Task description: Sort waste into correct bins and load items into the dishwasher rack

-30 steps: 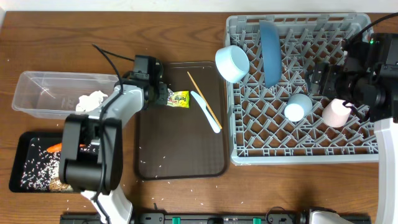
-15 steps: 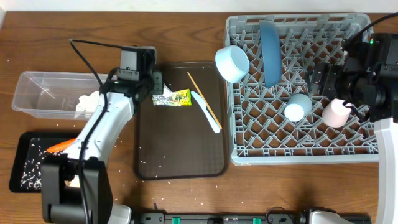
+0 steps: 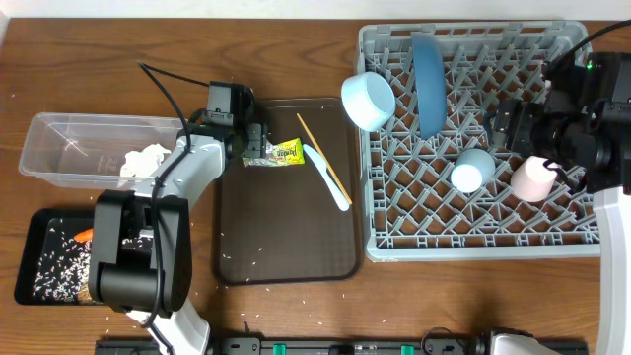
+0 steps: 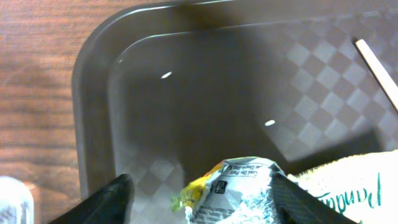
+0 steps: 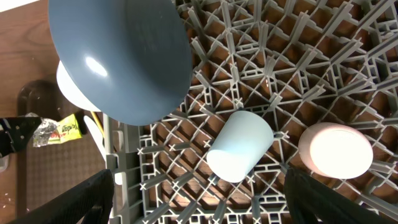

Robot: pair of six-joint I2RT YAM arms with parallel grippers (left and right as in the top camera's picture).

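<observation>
- Overhead view, waste: the crumpled white napkin point(image 3: 145, 161) lies in the clear rectangular plastic tub point(image 3: 69, 148). The orange carrot point(image 3: 83, 236) and loose white rice grains point(image 3: 49, 271) lie in the shallow black rectangular tray point(image 3: 30, 266). The crumpled yellow-and-silver wrapper point(image 3: 279, 153) is unsorted, lying on the dark brown serving tray point(image 3: 286, 227) at its upper left.
- Overhead view, dishes: the large dark-blue round plate point(image 3: 428, 84) stands on edge in the light-grey plastic dishwasher rack point(image 3: 473, 248). The light blue cup point(image 3: 472, 170) and pale pink cup point(image 3: 535, 178) lie inside it. The light blue bowl point(image 3: 368, 101) sits at the rack's left rim; whether it is seated cannot be told.
- Overhead view, left to load: the light blue flat utensil point(image 3: 327, 177) and thin wooden chopsticks point(image 3: 323, 156) lie on the serving tray. A few grains are scattered on the wooden surface point(image 3: 296, 59).
- Left wrist view: the left hand point(image 4: 205, 193) is spread, its fingers point(image 4: 115, 202) standing either side of the wrapper point(image 4: 249, 193). One finger is clear of the wrapper, so there is no pinch.
- Right wrist view: the right hand point(image 5: 199, 186) is spread wide and empty above the rack, near both cups.
- Judgement: well over half is done. The wrapper, utensil, chopsticks and stray grains remain.
</observation>
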